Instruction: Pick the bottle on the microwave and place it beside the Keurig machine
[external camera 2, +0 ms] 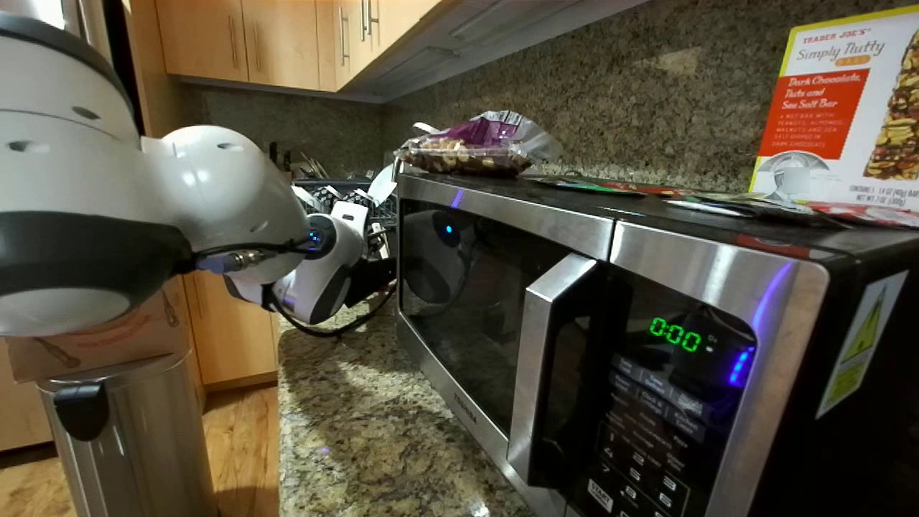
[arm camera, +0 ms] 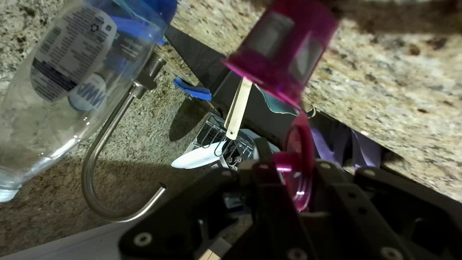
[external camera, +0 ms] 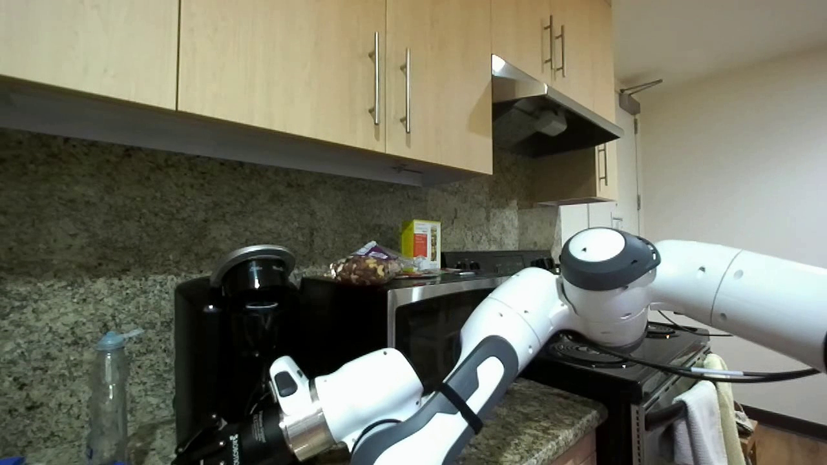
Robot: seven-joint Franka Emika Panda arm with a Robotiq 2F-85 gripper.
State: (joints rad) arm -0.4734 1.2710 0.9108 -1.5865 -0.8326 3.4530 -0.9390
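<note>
The reusable coffee pod, a small magenta cup with grey mesh windows and a hinged lid (arm camera: 287, 48), shows in the wrist view. My gripper (arm camera: 288, 173) is opening around its lid, and the cup part hangs open beyond the fingertips above the counter. It is hidden in both exterior views. In an exterior view my gripper (external camera: 207, 445) is low at the bottom edge, in front of the glossy black Keurig machine (external camera: 194, 361); its fingertips are hard to see. The steel microwave (external camera: 420, 329) stands beside the Keurig machine and also shows large in an exterior view (external camera 2: 459, 287).
A tall clear plastic bottle (external camera: 110, 400) stands beside the Keurig machine and shows close in the wrist view (arm camera: 72, 86). A nut bag (external camera 2: 474, 147) and a snack box (external camera 2: 811, 108) are on the microwave. A faucet (arm camera: 90, 169), dark sink and dish rack (arm camera: 213, 133) lie beyond.
</note>
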